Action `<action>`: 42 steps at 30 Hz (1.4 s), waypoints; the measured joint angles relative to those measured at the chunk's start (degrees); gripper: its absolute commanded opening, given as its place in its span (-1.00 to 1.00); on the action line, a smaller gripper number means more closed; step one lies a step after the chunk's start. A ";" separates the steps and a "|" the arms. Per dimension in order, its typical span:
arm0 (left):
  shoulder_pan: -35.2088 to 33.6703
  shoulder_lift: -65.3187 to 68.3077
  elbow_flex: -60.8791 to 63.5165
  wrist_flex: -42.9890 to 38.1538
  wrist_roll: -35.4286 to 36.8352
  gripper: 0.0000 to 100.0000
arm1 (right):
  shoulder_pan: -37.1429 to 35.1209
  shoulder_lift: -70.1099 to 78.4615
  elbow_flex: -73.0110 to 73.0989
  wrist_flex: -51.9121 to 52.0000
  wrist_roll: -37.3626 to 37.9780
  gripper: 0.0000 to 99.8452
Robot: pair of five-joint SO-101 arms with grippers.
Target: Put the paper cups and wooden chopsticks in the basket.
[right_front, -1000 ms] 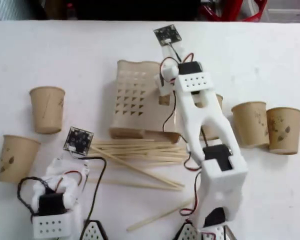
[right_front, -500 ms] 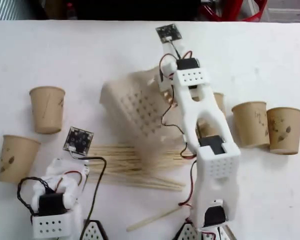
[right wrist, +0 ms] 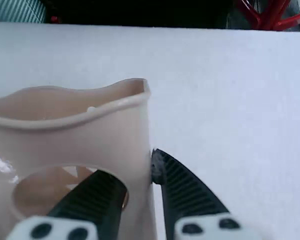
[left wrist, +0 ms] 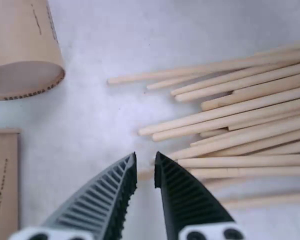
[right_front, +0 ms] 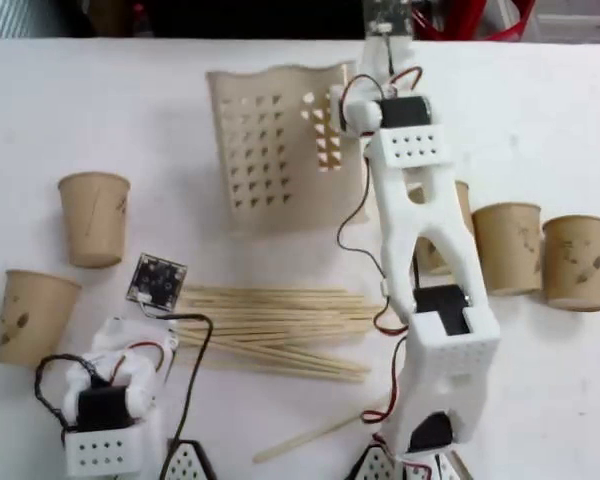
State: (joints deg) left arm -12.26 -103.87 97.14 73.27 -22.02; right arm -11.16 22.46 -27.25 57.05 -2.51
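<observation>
The beige perforated basket [right_front: 275, 140] is at the far middle of the table. My right gripper [right_front: 343, 108] is shut on its wall beside a handle hole, one finger inside and one outside [right wrist: 132, 162]; the wavy basket rim [right wrist: 85, 110] shows above the fingers. Wooden chopsticks [right_front: 280, 325] lie in a loose pile near the front middle, with one stray chopstick [right_front: 310, 435] closer in. My left gripper [left wrist: 145, 162] hovers narrowly open and empty at the pile's left end [left wrist: 230, 115]. Two paper cups [right_front: 93, 218] [right_front: 30, 315] are on the left, three on the right [right_front: 508, 247] [right_front: 578, 262] [right_front: 450, 225].
The right arm [right_front: 420, 260] stretches from the front edge to the basket and partly covers the nearest right-hand cup. The left arm [right_front: 105, 415] is folded at the front left corner. Bare white table [right_front: 160, 110] lies left of the basket. Red chair legs [right wrist: 275, 17] stand beyond the far edge.
The right gripper has dragged the basket off the chopsticks, turning it and carrying it toward the far edge. The chopstick pile is now uncovered. The left arm has not moved.
</observation>
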 measured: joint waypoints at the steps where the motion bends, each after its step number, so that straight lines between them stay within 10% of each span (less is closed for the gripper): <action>1: 0.00 0.00 0.00 0.00 0.00 -0.83 | 0.09 -0.26 0.00 -0.70 -0.09 -0.97; 27: 0.09 0.00 0.00 -0.09 0.00 -0.83 | 0.79 -12.40 0.00 5.19 -3.96 -0.97; 33: -2.90 0.00 -0.53 -11.08 -6.15 -0.83 | 0.79 -17.49 0.00 10.81 -4.04 -0.97; 42: -4.48 2.11 -26.81 -12.31 -12.92 -0.47 | 0.97 -25.67 0.00 19.16 -4.04 -0.97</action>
State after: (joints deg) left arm -16.75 -101.76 70.33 60.97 -34.95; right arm -10.20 -3.21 -27.25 76.22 -6.55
